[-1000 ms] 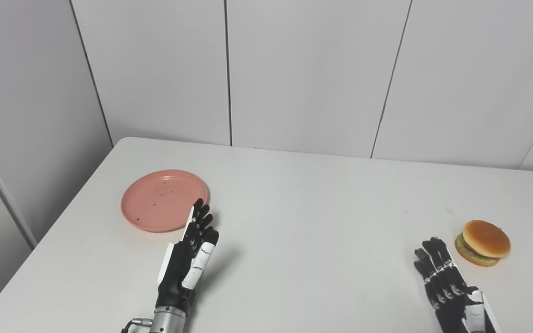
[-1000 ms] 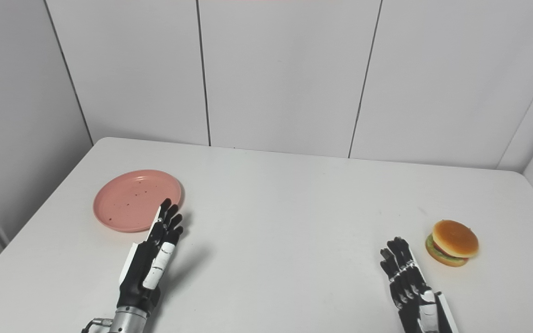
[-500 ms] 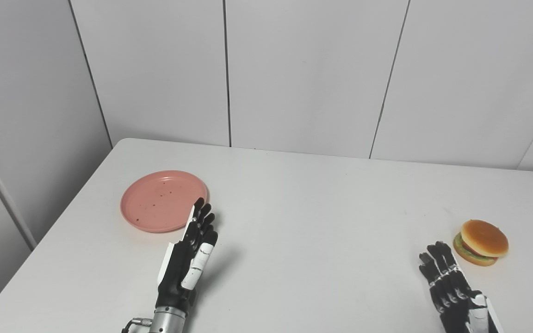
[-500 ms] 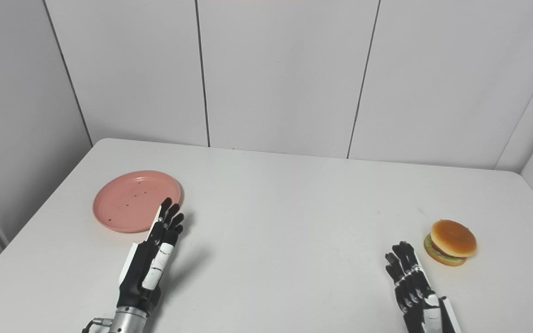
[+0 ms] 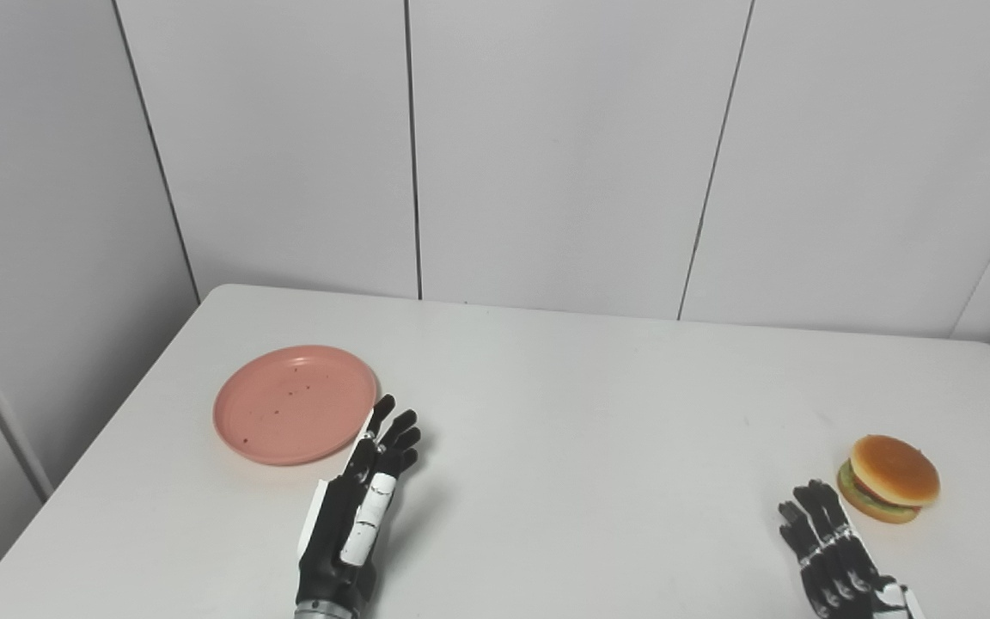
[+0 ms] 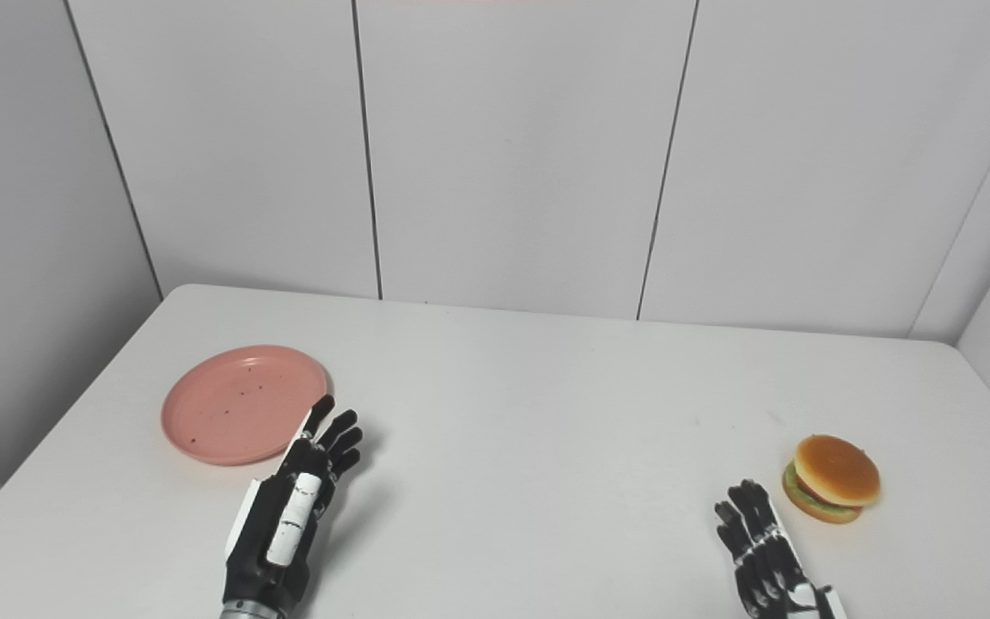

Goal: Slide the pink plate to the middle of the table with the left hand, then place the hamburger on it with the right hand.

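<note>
Pink plate (image 5: pixel 295 404) flat on the white surface (image 5: pixel 564 430), far left of middle, not yet slid. Left hand (image 5: pixel 357 516) poised just near and right of the plate's rim, fingers (image 5: pixel 394 430) spread and straight, grasping nothing; edge-on, thumb side up, fingertips close to the rim but contact not clear from either view. Probably held that way to hook or press the rim and drag the plate rightward. Hamburger (image 5: pixel 889 478) upright on the right side of the surface, near the right edge, well apart from the plate. Right hand (image 6: pixel 766 554) low at the near right, just left of and nearer than the hamburger, fingers extended and empty, not touching it; likely waiting its turn, parked close for a short reach. Between plate and hamburger, a wide bare stretch of surface: plenty of room for a sideways slide and nothing to bump. Plate fairly close to the left edge, so any push should go right, away from the drop. Hamburger likewise close to the right edge; a clumsy nudge outward could send it off, so better approached from the right or from above. Back wall panels well beyond both, no hindrance. First step judged barely begun.
</note>
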Tool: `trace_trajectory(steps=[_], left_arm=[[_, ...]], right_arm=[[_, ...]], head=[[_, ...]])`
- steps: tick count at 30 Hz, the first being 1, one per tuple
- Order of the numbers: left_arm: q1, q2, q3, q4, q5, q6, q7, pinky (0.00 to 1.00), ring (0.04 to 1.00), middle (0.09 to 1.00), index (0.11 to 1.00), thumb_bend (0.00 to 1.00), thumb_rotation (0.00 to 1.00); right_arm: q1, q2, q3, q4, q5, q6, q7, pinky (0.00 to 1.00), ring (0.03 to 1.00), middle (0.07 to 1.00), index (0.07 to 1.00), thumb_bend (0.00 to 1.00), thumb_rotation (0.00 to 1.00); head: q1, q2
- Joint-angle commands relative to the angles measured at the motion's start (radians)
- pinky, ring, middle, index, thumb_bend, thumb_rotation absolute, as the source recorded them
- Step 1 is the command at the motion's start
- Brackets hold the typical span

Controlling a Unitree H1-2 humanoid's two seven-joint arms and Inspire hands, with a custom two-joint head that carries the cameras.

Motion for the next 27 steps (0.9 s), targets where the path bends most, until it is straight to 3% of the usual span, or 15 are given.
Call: trace_trajectory(steps=[1,10,17,20,24,27], left_arm=[[-0.114,0.018,0.023,-0.046,0.0,-0.018,0.02,0.87,0.885,0.891,0.899,0.88,0.79],[-0.29,0.095,0.1,-0.004,-0.007,-0.01,0.043,0.88,0.897,0.908,0.869,0.95,0.81],[-0.397,0.197,0.178,0.068,-0.029,-0.021,0.048,0.86,0.883,0.89,0.842,0.88,0.83],[-0.435,0.25,0.204,0.125,-0.028,-0.034,0.044,0.85,0.881,0.89,0.836,0.87,0.82],[-0.487,0.321,0.231,0.232,-0.009,-0.069,0.046,0.9,0.908,0.906,0.86,0.94,0.84],[-0.52,0.365,0.248,0.302,-0.023,-0.084,0.041,0.89,0.886,0.868,0.848,0.96,0.84]], right_arm=[[-0.086,-0.047,-0.035,0.177,-0.01,0.024,-0.029,1.0,0.96,0.97,0.969,0.86,0.98],[-0.099,-0.042,-0.034,0.212,0.0,0.01,-0.032,1.0,0.961,0.968,0.967,0.85,0.97],[-0.095,-0.035,-0.032,0.203,0.001,0.013,-0.034,1.0,0.956,0.958,0.96,0.85,0.96],[-0.091,-0.034,-0.032,0.196,0.002,0.01,-0.032,1.0,0.954,0.959,0.959,0.86,0.96],[-0.088,-0.032,-0.032,0.185,0.002,0.011,-0.035,0.99,0.957,0.966,0.964,0.86,0.96],[-0.086,-0.028,-0.032,0.181,0.004,0.009,-0.035,0.99,0.952,0.96,0.96,0.85,0.96]], head=[[0.004,-0.003],[0.011,-0.016],[0.001,-0.009],[0.003,-0.004],[0.001,-0.001],[0.002,0.002]])
